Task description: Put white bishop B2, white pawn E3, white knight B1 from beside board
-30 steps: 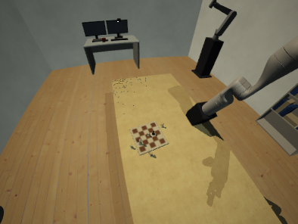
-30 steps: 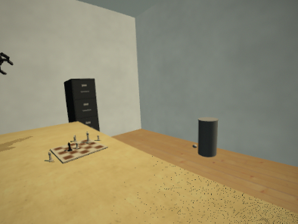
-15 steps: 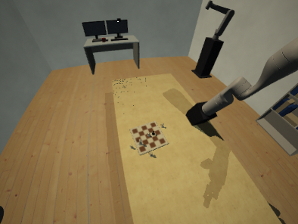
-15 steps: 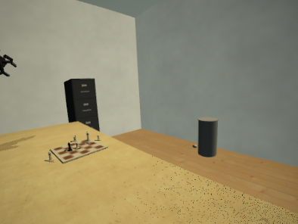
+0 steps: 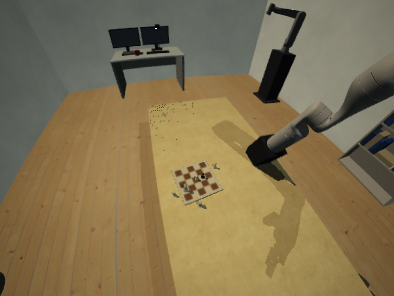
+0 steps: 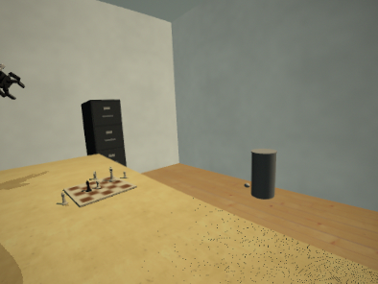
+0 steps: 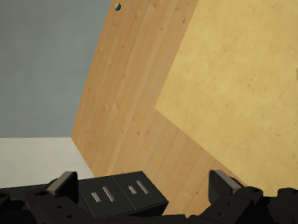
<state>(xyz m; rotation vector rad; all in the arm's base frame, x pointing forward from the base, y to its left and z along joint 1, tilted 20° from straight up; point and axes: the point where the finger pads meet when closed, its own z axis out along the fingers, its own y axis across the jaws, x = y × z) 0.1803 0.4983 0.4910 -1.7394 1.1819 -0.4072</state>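
The board (image 5: 212,192) (image 6: 106,196) lies on the table. A pale piece (image 5: 216,166) (image 6: 63,199) stands off its far right corner in the top view. A small pale piece (image 5: 175,195) (image 6: 125,175) stands off the left side, and another pale piece (image 5: 201,205) (image 6: 95,176) off the near side. Their kinds are too small to tell. On the board are a black piece (image 5: 203,176) (image 6: 88,186), a pale piece (image 5: 196,179) (image 6: 98,184) and a taller pale piece (image 5: 186,189) (image 6: 111,174). My gripper (image 6: 19,92) (image 7: 143,186) is open and empty, high above the table and away from the board.
The arm's black base (image 5: 260,150) stands on the table (image 5: 225,235) (image 6: 144,230) (image 7: 240,75), right of the board in the top view. A filing cabinet (image 6: 106,127) (image 7: 125,195) stands beyond the table's edge. A dark bin (image 6: 263,175) stands on the floor.
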